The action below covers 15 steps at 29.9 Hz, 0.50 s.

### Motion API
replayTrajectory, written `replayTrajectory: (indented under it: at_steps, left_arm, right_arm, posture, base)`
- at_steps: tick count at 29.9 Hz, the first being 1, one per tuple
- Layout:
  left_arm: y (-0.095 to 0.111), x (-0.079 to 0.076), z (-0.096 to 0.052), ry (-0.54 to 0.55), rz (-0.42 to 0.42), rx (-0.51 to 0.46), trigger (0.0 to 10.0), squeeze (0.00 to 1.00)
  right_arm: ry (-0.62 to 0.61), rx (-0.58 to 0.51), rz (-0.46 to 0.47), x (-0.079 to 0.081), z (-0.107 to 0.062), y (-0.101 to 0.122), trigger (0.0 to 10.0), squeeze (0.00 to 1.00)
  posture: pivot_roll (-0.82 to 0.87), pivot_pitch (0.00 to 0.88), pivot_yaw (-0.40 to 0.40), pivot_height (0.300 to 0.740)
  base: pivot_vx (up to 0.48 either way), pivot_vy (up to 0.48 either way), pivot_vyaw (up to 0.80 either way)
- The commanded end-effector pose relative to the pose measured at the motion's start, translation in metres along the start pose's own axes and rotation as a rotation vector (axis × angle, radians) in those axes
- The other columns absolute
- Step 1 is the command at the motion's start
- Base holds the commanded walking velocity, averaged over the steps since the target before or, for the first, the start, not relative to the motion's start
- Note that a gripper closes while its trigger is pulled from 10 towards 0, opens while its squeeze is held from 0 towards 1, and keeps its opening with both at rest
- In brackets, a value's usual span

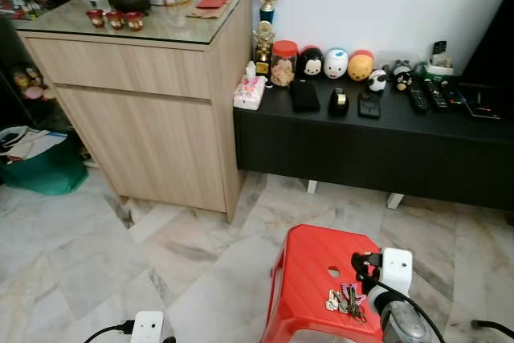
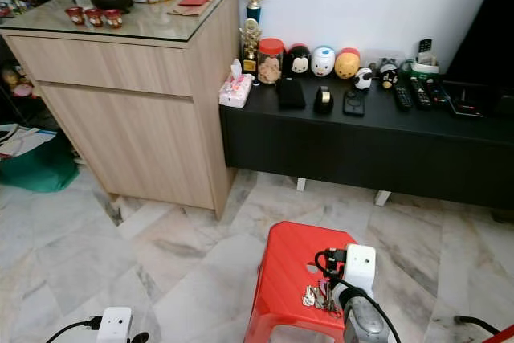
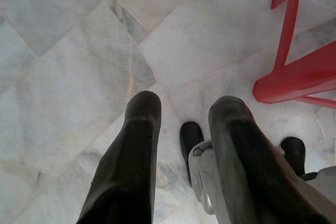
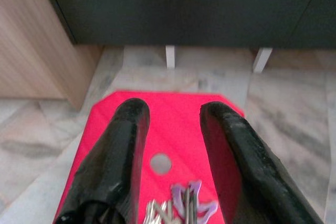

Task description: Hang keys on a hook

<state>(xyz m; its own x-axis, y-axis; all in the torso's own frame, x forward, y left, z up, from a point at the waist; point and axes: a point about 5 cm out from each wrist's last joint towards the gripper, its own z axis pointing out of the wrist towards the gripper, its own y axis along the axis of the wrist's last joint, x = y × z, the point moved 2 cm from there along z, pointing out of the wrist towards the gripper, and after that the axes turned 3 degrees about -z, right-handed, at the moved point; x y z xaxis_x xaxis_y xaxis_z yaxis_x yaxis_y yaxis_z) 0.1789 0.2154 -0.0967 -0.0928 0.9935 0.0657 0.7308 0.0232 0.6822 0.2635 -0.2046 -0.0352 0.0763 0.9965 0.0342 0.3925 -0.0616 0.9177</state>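
A bunch of keys with a purple tag lies on the near part of a red plastic stool, beside the hole in its seat. My right gripper hovers low over the stool and is open. The keys lie between the bases of its two black fingers and nothing is held. The white camera block on my right wrist sits just right of the keys. My left gripper hangs open over the marble floor, left of the stool's leg.
A light wooden cabinet stands at the back left. A low black console against the wall carries figurines, jars and remotes. A green bag sits on the floor at far left. Marble floor lies between me and the furniture.
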Motion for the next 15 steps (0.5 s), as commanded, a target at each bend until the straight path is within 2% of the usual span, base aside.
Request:
replayTrajectory:
  at_steps: [1, 2, 3, 5, 6, 7, 9, 10, 12, 15]
  left_arm:
    - [-0.004, 0.0, -0.001, -0.006, 0.016, 0.014, 10.0, 0.0]
    - [-0.005, 0.0, -0.001, -0.008, 0.017, 0.015, 10.0, 0.0]
    - [-0.004, -0.001, -0.001, -0.01, 0.017, 0.015, 10.0, 0.0]
    - [-0.004, -0.001, -0.001, -0.01, 0.017, 0.014, 10.0, 0.0]
    - [-0.004, -0.001, -0.001, -0.009, 0.017, 0.015, 10.0, 0.0]
    - [-0.004, -0.001, -0.001, -0.009, 0.017, 0.015, 10.0, 0.0]
    - [-0.004, 0.0, -0.001, -0.006, 0.017, 0.015, 10.0, 0.0]
    - [-0.004, 0.0, -0.001, -0.006, 0.017, 0.015, 10.0, 0.0]
    - [-0.006, 0.001, -0.002, -0.003, 0.014, 0.017, 10.0, 0.0]
    - [-0.006, 0.002, -0.002, -0.001, 0.011, 0.019, 10.0, 0.0]
  right_arm:
    - [-0.004, -0.045, 0.001, -0.004, -0.002, 0.005, 10.0, 0.0]
    - [0.0, -0.065, 0.003, -0.004, -0.002, 0.007, 10.0, 0.0]
    - [0.01, -0.15, -0.03, -0.004, -0.005, 0.017, 10.0, 0.0]
    - [0.012, -0.18, -0.044, -0.004, -0.006, 0.021, 10.0, 0.0]
    - [-0.003, -0.263, -0.087, -0.005, -0.009, 0.034, 10.0, 0.0]
    - [-0.003, -0.263, -0.087, -0.005, -0.009, 0.034, 10.0, 0.0]
    - [-0.007, -0.392, -0.127, -0.003, -0.016, 0.062, 10.0, 0.0]
    - [-0.007, -0.392, -0.127, -0.003, -0.016, 0.062, 10.0, 0.0]
    - [-0.027, -0.447, -0.11, -0.004, -0.019, 0.079, 10.0, 0.0]
    - [-0.039, -0.46, -0.11, -0.003, -0.018, 0.084, 10.0, 0.0]
  posture:
    - [-0.04, 0.0, -0.036, 0.74]
    - [-0.04, 0.0, -0.036, 0.74]
    - [-0.03, 0.0, -0.038, 0.74]
    - [-0.03, 0.0, -0.038, 0.74]
    - [-0.03, 0.0, -0.04, 0.74]
    - [-0.03, 0.0, -0.04, 0.74]
    - [-0.04, 0.0, -0.041, 0.74]
    - [-0.04, 0.0, -0.041, 0.74]
    - [-0.04, 0.0, -0.043, 0.74]
    - [-0.04, 0.0, -0.044, 0.74]
  base:
    - [0.0, 0.0, 0.0]
    - [0.0, 0.0, 0.0]
    - [0.0, 0.0, 0.0]
    - [0.0, 0.0, 0.0]
    - [0.0, 0.0, 0.0]
    - [0.0, 0.0, 0.0]
    - [0.0, 0.0, 0.0]
    - [0.0, 0.0, 0.0]
    - [0.0, 0.0, 0.0]
    - [0.0, 0.0, 0.0]
